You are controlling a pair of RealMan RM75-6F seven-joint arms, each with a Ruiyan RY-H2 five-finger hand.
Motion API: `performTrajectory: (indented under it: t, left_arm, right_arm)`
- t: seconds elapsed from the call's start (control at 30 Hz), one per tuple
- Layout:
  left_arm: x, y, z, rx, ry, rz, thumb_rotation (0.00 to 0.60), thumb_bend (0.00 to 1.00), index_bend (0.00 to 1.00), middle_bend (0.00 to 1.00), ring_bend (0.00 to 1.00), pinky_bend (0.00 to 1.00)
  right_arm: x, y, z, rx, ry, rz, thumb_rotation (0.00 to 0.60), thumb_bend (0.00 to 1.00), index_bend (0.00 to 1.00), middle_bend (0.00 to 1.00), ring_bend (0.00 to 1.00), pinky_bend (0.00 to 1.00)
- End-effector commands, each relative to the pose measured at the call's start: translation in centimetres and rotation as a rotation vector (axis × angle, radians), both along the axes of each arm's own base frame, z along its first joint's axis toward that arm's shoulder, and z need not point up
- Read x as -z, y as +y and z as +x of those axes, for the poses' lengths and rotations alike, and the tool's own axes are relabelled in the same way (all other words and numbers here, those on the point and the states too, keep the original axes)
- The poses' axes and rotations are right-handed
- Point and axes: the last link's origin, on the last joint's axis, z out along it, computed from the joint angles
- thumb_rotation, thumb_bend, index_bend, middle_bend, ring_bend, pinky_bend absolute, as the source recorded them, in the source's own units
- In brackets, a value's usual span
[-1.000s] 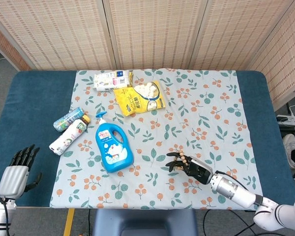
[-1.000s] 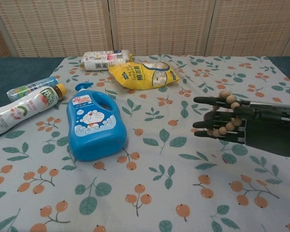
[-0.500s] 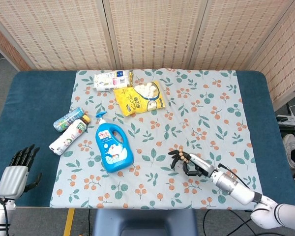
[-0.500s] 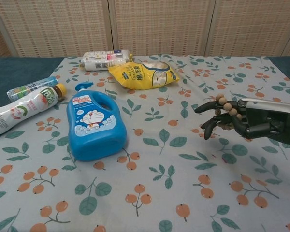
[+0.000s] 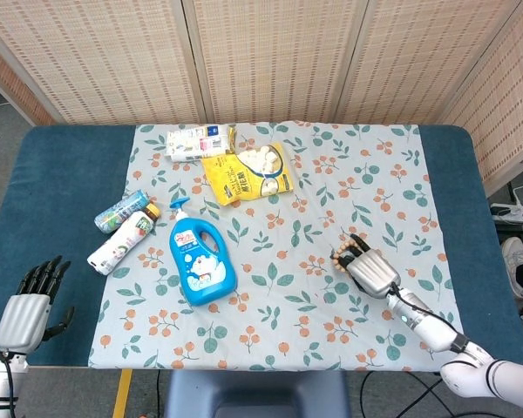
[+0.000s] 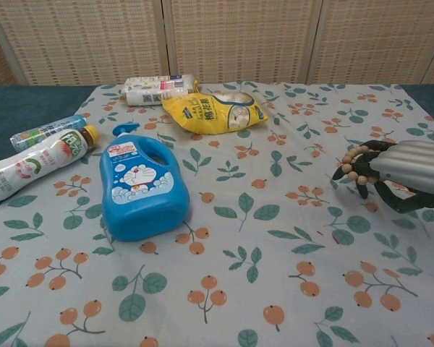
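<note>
Right robot hand [image 5: 369, 267] holds a bead bracelet [image 5: 342, 253] over bare floral cloth [image 5: 418, 192], well apart from the blue detergent bottle [image 5: 200, 259]; left robot hand [image 5: 28, 306] rests fingers apart at the table [image 5: 52, 174] edge. Chest view: bracelet [image 6: 353, 163] looped on curled fingers [image 6: 369, 186].

Right hand [image 5: 370, 269] holds a bead bracelet [image 5: 343, 253]; left hand [image 5: 30, 306] hangs empty.

Some lettering is legible; the blue detergent bottle [image 6: 143, 186] shows a Doraemon cartoon.
</note>
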Motion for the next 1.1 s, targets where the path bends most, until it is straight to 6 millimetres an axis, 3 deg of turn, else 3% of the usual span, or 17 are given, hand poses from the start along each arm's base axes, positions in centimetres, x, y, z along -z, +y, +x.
performTrajectory:
  t: [0.03,0.2,0.3,0.5,0.57,0.7,0.77,0.83,0.93,1.1]
  left_arm:
    - [0.0,0.0,0.0,0.001,0.0,0.001,0.6,0.44,0.0,0.0,0.0,0.11]
    - [0.0,0.0,0.0,-0.001,0.0,0.0,0.6,0.44,0.0,0.0,0.0,0.11]
    - [0.0,0.0,0.0,0.0,0.0,-0.002,0.6,0.44,0.0,0.0,0.0,0.11]
    - [0.0,0.0,0.0,-0.001,0.001,-0.001,0.6,0.44,0.0,0.0,0.0,0.11]
    - [0.0,0.0,0.0,-0.001,0.001,0.001,0.6,0.44,0.0,0.0,0.0,0.11]
    - [0.1,0.0,0.0,0.0,0.003,-0.001,0.6,0.44,0.0,0.0,0.0,0.11]
    - [0.1,0.0,0.0,0.002,0.004,0.0,0.6,0.44,0.0,0.0,0.0,0.11]
    - [0.1,0.0,0.0,0.004,0.004,0.001,0.6,0.44,0.0,0.0,0.0,0.11]
    - [0.1,0.0,0.0,0.005,0.005,0.004,0.6,0.44,0.0,0.0,0.0,0.11]
    - [0.1,-0.1,0.0,0.005,0.004,0.004,0.6,0.44,0.0,0.0,0.0,0.11]
  right_arm:
    - [-0.3,0.1,-1.4,0.058,0.102,-0.009,0.6,0.91,0.09,0.33,0.01,0.0]
    - [-0.9,0.6,-1.4,0.136,0.101,0.025,0.6,0.35,0.0,0.18,0.0,0.0]
    - [-1.4,1.0,-1.1,0.186,0.067,0.05,0.6,0.22,0.0,0.11,0.0,0.0]
    - [-2.4,0.9,-1.1,0.235,0.025,0.057,0.6,0.18,0.0,0.07,0.0,0.0]
    - [-2.7,0.8,-1.0,0.216,0.027,0.044,0.6,0.18,0.0,0.06,0.0,0.05]
    - [-3.0,0.8,-0.9,0.203,0.012,0.042,0.6,0.18,0.0,0.06,0.02,0.45]
    - [-3.2,0.7,-0.8,0.182,0.009,0.03,0.6,0.18,0.0,0.06,0.09,0.52]
    - [-3.2,0.7,-0.9,0.177,-0.004,0.02,0.6,0.18,0.0,0.06,0.22,0.44]
    - [-3.3,0.7,-1.0,0.177,-0.019,0.011,0.6,0.18,0.0,0.06,0.29,0.21]
    - [-4.0,0.9,-0.8,0.185,-0.053,-0.005,0.6,0.18,0.0,0.06,0.16,0.07]
